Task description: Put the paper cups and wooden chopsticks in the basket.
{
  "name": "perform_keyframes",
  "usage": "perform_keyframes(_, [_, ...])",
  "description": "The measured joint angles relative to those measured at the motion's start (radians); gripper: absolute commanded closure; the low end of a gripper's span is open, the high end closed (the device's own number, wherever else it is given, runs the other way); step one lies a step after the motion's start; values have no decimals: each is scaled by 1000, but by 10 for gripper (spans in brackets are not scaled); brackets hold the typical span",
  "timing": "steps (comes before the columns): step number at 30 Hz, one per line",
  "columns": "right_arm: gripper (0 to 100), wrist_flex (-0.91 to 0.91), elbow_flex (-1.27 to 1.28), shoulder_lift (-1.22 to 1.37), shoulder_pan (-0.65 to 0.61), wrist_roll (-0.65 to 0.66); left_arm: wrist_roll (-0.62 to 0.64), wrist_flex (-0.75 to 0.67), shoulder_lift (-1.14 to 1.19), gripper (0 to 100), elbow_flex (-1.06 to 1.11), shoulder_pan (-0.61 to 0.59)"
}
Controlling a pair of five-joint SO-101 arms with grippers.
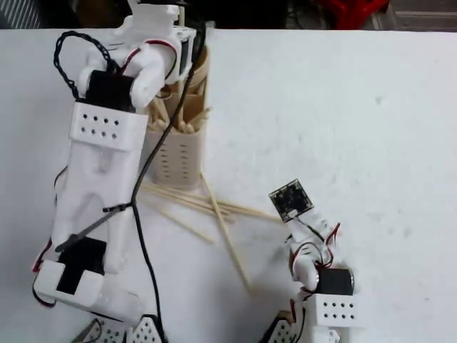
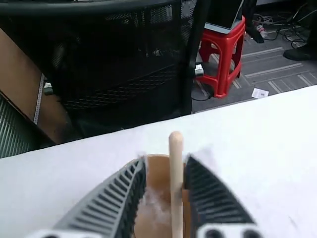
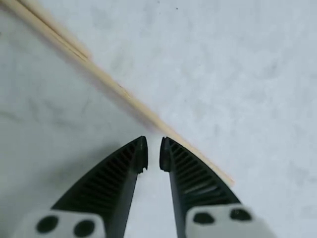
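A beige perforated basket stands at the back left with several wooden chopsticks and a brown paper cup in it. My left gripper hangs over the cup, open. An upright chopstick stands between its fingers, close to one and apart from the other. More chopsticks lie fanned on the table in front of the basket, one long one pointing toward the front. My right gripper hovers low over the table, slightly open and holding nothing, its tips just short of a lying chopstick.
The white table runs wide and bare to the right. Past its far edge stand a black mesh chair and a red stool. Black cables trail along the left arm.
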Motion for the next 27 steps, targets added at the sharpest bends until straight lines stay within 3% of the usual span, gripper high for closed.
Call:
perform_keyframes(6, [939,0,0,0,0,0,-11,5,2,979,-61,-6])
perform_keyframes(15, [939,0,0,0,0,0,-12,221,2,976,-362,-9])
perform_keyframes(21, [935,0,0,0,0,0,-14,301,5,871,-264,-25])
perform_keyframes(27, [935,23,-18,0,40,5,-14,414,5,915,-322,-127])
